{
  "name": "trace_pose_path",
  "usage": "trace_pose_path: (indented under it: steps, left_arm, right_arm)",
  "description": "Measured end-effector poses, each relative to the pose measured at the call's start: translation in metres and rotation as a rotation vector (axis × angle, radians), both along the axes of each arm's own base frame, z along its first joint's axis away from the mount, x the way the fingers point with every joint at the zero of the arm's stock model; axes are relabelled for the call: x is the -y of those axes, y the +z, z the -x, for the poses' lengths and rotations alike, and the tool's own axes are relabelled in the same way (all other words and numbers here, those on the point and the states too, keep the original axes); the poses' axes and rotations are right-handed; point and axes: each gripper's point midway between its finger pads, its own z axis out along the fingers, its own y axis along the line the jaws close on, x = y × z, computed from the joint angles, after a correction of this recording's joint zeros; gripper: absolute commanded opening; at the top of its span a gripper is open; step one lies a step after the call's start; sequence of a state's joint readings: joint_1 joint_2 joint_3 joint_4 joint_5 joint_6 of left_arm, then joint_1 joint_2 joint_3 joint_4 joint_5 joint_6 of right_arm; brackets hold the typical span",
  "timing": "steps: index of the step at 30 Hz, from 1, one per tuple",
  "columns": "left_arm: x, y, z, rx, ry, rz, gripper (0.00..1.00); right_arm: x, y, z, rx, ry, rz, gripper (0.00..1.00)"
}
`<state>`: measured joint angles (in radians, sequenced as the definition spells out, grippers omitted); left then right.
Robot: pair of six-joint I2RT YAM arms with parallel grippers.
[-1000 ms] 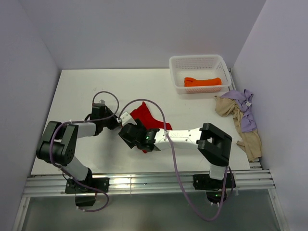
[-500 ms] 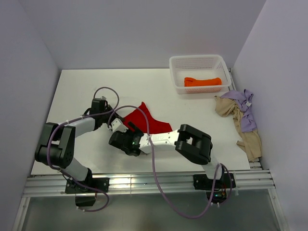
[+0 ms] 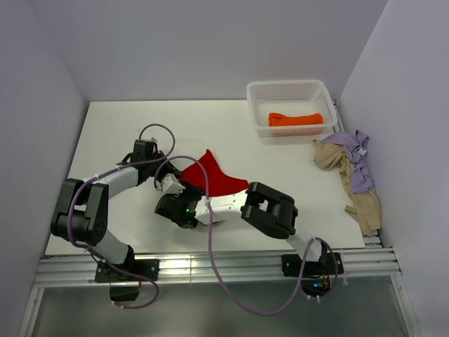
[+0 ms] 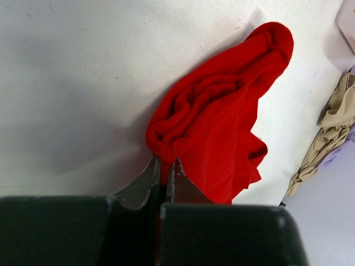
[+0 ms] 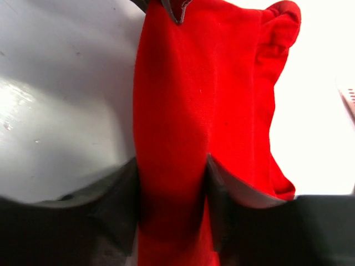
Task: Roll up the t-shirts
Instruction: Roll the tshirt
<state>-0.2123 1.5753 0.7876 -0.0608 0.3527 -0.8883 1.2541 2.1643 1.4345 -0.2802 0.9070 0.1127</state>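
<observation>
The red t-shirt [image 3: 214,179] lies bunched near the table's middle, partly rolled into a thick fold [image 4: 216,122]. My left gripper [image 3: 175,181] sits at its left end. In the left wrist view that gripper [image 4: 165,162] is shut on the cloth's rolled edge. My right gripper [image 3: 184,198] reaches in from the near side just below it. In the right wrist view the right gripper [image 5: 172,163] is still closing round a band of the red t-shirt [image 5: 183,100], with a finger on either side of the cloth. The left gripper's fingertip [image 5: 176,8] shows at the top of that view.
A white mesh basket [image 3: 287,86] at the back right holds a rolled orange t-shirt [image 3: 295,119]. A beige t-shirt [image 3: 337,160] and a lavender one [image 3: 359,165] lie heaped at the table's right edge. The right arm's elbow [image 3: 270,209] is folded just right of the red shirt.
The right arm has swung left and folded, carrying its gripper to the red shirt's near left end. Its jaws have narrowed round the cloth. The left gripper kept its hold.
</observation>
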Motion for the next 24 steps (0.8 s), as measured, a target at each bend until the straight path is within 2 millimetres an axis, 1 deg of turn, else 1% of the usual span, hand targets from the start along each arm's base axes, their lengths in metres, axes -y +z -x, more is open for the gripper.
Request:
trace_pose_path:
  steps: [1, 3, 4, 5, 7, 8, 11, 14, 18, 21, 24]
  left_arm:
    - [0.0, 0.0, 0.001, -0.004, -0.003, -0.003, 0.0]
    - [0.0, 0.001, 0.001, -0.005, -0.008, -0.006, 0.0]
    - [0.0, 0.002, 0.0, -0.005, -0.009, -0.007, 0.0]
    - [0.0, 0.002, 0.0, -0.005, -0.011, -0.006, 0.03]
    - [0.001, 0.003, 0.001, -0.004, -0.017, -0.003, 0.15]
    - [0.001, 0.003, 0.001, -0.002, -0.021, -0.005, 0.25]
    - [0.0, 0.004, 0.001, 0.004, -0.03, -0.013, 0.38]
    - [-0.002, 0.011, 0.002, 0.013, -0.03, -0.016, 0.46]
    - [-0.007, 0.03, -0.005, 0.066, -0.027, -0.018, 0.56]
    - [-0.012, 0.045, -0.009, 0.104, -0.018, -0.019, 0.59]
    - [-0.015, 0.059, -0.009, 0.147, -0.017, -0.026, 0.6]
  right_arm:
    - [0.001, 0.0, 0.0, 0.0, -0.002, 0.003, 0.33]
    - [0.002, 0.0, 0.0, 0.003, -0.005, 0.007, 0.15]
    - [0.003, 0.0, 0.0, 0.003, -0.007, 0.008, 0.0]
    - [0.003, 0.0, 0.0, 0.001, -0.008, 0.009, 0.0]
    - [0.002, -0.002, 0.0, -0.019, -0.009, -0.01, 0.0]
    - [0.002, -0.003, 0.001, -0.031, -0.006, -0.018, 0.0]
    - [0.004, -0.001, 0.003, -0.1, 0.012, -0.068, 0.0]
    - [0.007, 0.004, 0.006, -0.187, 0.028, -0.145, 0.0]
    - [0.011, 0.018, 0.006, -0.32, 0.05, -0.302, 0.0]
    - [0.015, 0.025, 0.004, -0.43, 0.065, -0.429, 0.0]
    - [0.019, 0.025, -0.002, -0.551, 0.076, -0.561, 0.0]
